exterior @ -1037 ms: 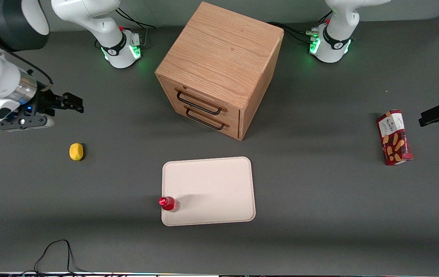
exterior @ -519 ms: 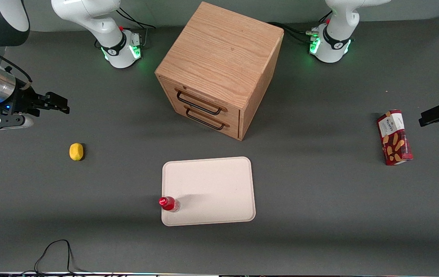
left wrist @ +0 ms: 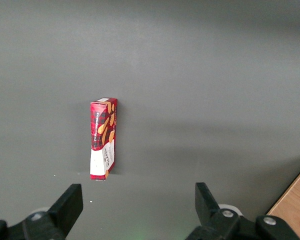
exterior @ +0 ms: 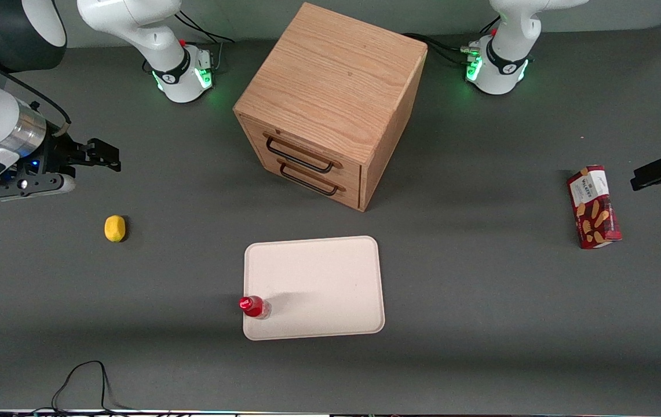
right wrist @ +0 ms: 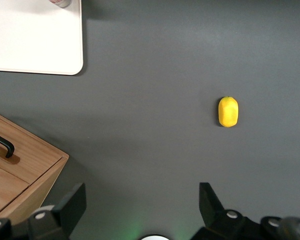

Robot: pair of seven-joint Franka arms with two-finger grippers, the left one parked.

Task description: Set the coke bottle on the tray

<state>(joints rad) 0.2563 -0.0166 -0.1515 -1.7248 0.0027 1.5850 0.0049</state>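
Front view shows the bottle (exterior: 254, 307) standing upright on the tray (exterior: 318, 289), its long axis vertical and its red cap pointing up. It sits in the tray's corner that is nearest the camera and toward the working arm's end of the table, right against the rim. The tray lies flat on the grey table (exterior: 481, 289), with its long edges running across the table, in front of the wooden cabinet (exterior: 330, 98) and nearer the camera than it.

The gripper (exterior: 111, 156) hangs above the table toward the working arm's end, well apart from the bottle and farther from the camera than it. Its fingers stand spread apart with nothing between them; in the right wrist view the two fingers (right wrist: 72, 202) frame bare table. A lemon (exterior: 114, 227) lies on the table between the gripper's spot and the bottle's, nearer the camera than the gripper and apart from both. The right wrist view also shows the lemon (right wrist: 228, 111), a rounded corner of the tray (right wrist: 50, 45), and a corner of the cabinet (right wrist: 25, 170) with one black drawer handle.

A red biscuit box (exterior: 594, 207) lies toward the parked arm's end of the table, well apart from the tray.
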